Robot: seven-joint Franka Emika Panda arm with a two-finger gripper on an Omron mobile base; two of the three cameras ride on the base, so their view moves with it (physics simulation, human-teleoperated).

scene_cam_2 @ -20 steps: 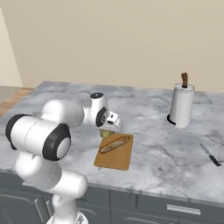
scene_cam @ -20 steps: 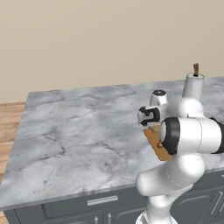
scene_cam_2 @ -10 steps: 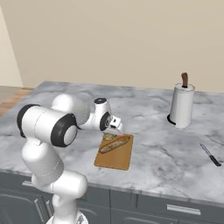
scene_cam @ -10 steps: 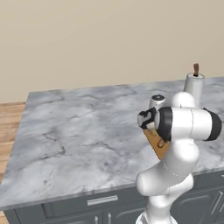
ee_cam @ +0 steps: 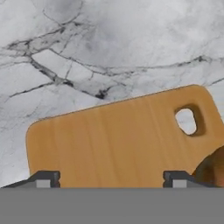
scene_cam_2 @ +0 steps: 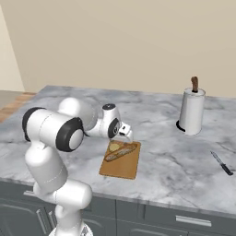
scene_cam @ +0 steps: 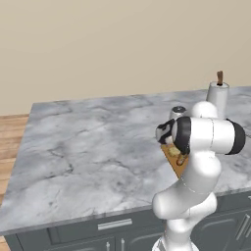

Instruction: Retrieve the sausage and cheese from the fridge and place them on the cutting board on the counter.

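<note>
Gripper [ee_cam: 111,178], jaws wide with nothing between them, hovers over the cutting board [scene_cam_2: 120,166] mid-frame (sausage [scene_cam_2: 121,151] and cheese [scene_cam_2: 114,147] apparently delivered), so the next move is probably retreating upward.

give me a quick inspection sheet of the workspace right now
surface: marble counter, grey-white veined, dark cabinets below
job's things: cutting board lies flat on the counter near the front edge; the sausage and the cheese both lie on its far end, close together
clutter: paper towel roll on a holder stands upright at the back right; a knife lies flat on the counter to the right, apart from the board
grippers: gripper open, low over the board, holding nothing
cables: nothing seen
surroundings: plain beige wall behind; wooden floor past the counter's left end
</note>
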